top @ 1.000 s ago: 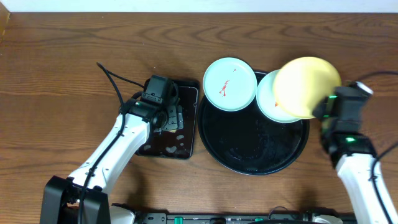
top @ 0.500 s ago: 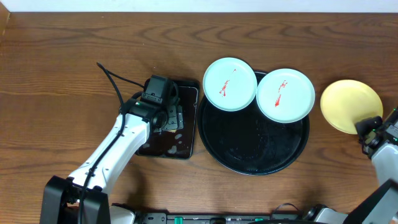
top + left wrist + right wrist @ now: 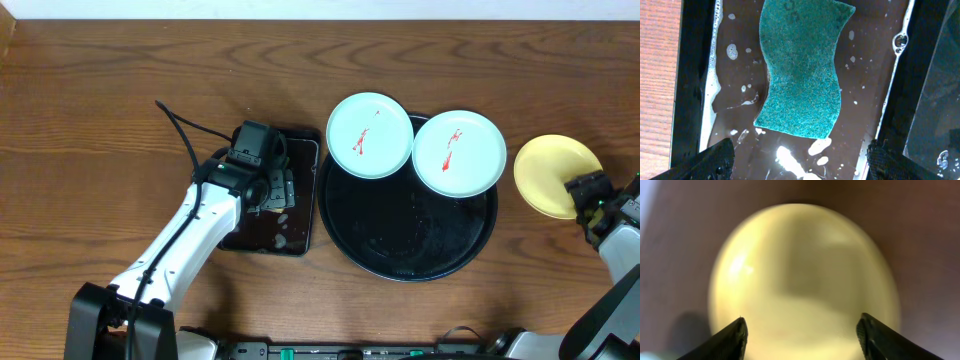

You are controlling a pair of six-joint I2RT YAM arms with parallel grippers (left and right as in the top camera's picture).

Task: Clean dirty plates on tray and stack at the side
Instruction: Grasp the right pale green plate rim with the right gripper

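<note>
Two pale blue plates with red smears, one (image 3: 370,135) at the back left and one (image 3: 459,153) at the back right, rest on the round black tray (image 3: 410,250) and overlap its rim. A pale yellow plate (image 3: 555,175) lies on the wood to the right of the tray. My right gripper (image 3: 585,190) is at that plate's near right edge. In the right wrist view it (image 3: 801,335) is open, its fingers wide apart over the yellow plate (image 3: 805,270). My left gripper (image 3: 262,185) hangs open above the green sponge (image 3: 802,67), with nothing between its fingers (image 3: 800,162).
The small rectangular black tray (image 3: 300,240) left of the round tray holds soapy water and the sponge. A black cable (image 3: 185,135) runs across the wood behind the left arm. Bare wood lies at the far left and along the back.
My right gripper has carried the yellow plate from above the tray's right edge to the wood on the right, then opened and let it go. The left arm has not moved.
</note>
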